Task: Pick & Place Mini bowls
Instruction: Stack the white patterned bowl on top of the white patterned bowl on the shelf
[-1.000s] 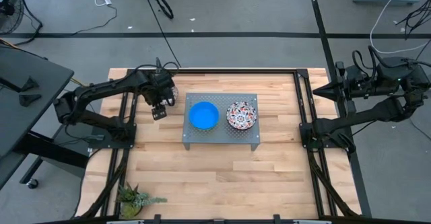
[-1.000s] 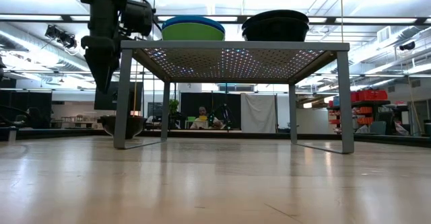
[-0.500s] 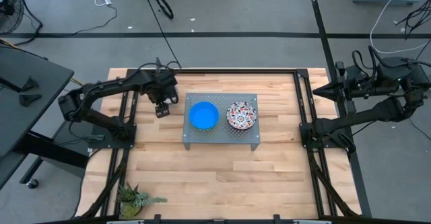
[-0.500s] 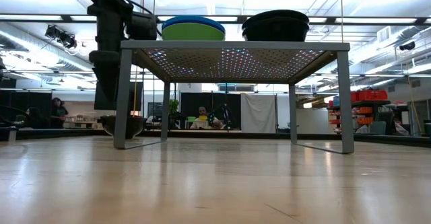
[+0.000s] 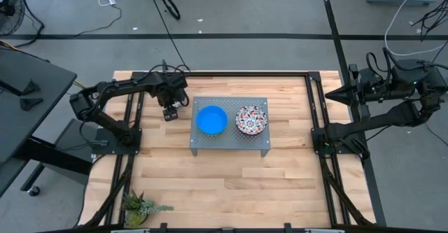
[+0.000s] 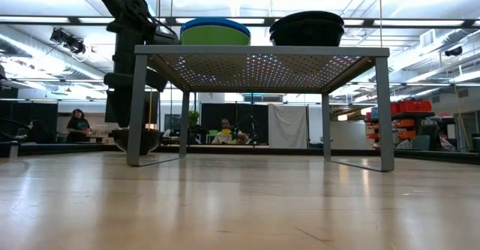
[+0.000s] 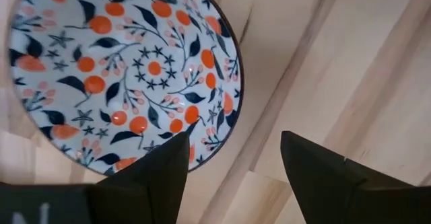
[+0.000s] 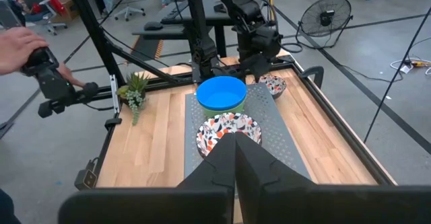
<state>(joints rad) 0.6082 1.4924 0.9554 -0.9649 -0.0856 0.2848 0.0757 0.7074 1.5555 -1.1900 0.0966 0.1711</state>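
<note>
A floral mini bowl point(image 7: 121, 72) sits on the wooden table point(image 5: 210, 184) beside the perforated tray point(image 5: 231, 140); the left gripper point(image 7: 232, 160) hovers above its rim, fingers spread. Descending off-centre could tip or shove the bowl

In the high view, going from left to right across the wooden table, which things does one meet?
Left gripper, open → bright blue round bowl → white floral-patterned bowl, both on the grey perforated metal tray → right gripper, shut, at the table's edge.

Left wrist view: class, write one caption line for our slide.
The open left hand hovers over the rim of a white floral mini bowl on the wooden table.
</note>
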